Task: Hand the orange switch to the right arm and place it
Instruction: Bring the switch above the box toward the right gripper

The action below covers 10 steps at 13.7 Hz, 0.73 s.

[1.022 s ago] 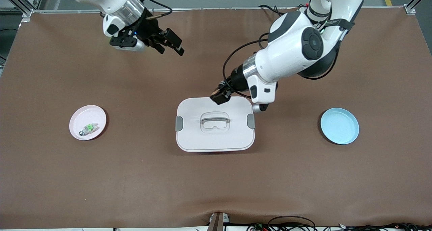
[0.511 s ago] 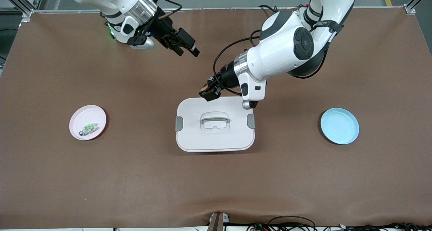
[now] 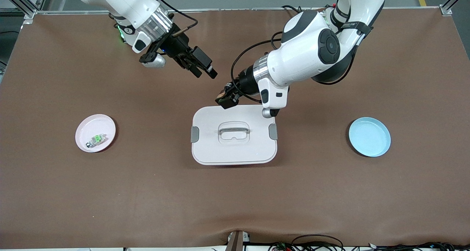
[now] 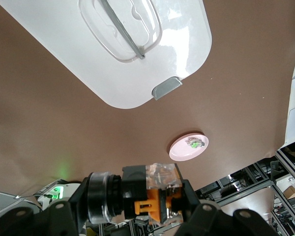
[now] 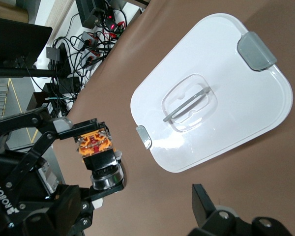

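Both tools aloft: left tool (image 3: 224, 99) clamps orange switch (image 4: 155, 196); right tool (image 3: 203, 68) gapes, empty.

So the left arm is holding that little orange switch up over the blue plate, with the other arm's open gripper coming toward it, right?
Not over the blue plate. The front view shows the left gripper holding the orange switch over the white lidded box's edge. The right gripper is open.

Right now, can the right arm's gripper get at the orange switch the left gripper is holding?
Probably yes. The left gripper holds the orange switch up over the white lid's edge, switch end exposed. The right gripper is open, close by in the air, with nothing between them.
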Each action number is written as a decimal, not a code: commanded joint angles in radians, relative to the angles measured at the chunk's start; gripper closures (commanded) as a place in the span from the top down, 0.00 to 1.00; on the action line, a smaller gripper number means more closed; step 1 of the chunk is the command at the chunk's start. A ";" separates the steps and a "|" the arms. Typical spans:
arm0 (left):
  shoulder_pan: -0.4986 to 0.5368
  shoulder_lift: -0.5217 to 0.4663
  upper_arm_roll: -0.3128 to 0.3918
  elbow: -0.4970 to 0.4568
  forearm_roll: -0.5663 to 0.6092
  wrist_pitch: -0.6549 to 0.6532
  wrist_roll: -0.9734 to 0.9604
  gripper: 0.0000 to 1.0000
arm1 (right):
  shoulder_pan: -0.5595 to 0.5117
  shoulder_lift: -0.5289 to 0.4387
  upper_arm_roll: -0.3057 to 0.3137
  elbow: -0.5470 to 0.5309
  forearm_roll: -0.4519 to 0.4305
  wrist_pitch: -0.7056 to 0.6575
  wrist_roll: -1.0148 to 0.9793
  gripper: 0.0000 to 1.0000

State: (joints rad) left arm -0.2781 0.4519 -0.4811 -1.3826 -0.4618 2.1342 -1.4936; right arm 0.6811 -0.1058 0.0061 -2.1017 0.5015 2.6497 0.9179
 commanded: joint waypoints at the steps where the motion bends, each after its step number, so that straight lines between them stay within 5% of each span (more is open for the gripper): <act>1: -0.007 0.008 -0.002 0.024 -0.017 0.003 0.000 0.00 | 0.018 0.049 -0.002 0.048 0.031 0.036 -0.024 1.00; 10: -0.007 0.004 -0.002 0.024 -0.015 0.009 0.000 0.00 | 0.060 0.132 0.000 0.078 0.048 0.141 -0.011 1.00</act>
State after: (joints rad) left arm -0.2787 0.4520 -0.4815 -1.3778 -0.4618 2.1375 -1.4936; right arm 0.7331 0.0079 0.0101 -2.0486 0.5141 2.7837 0.9152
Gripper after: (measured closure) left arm 0.260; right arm 0.000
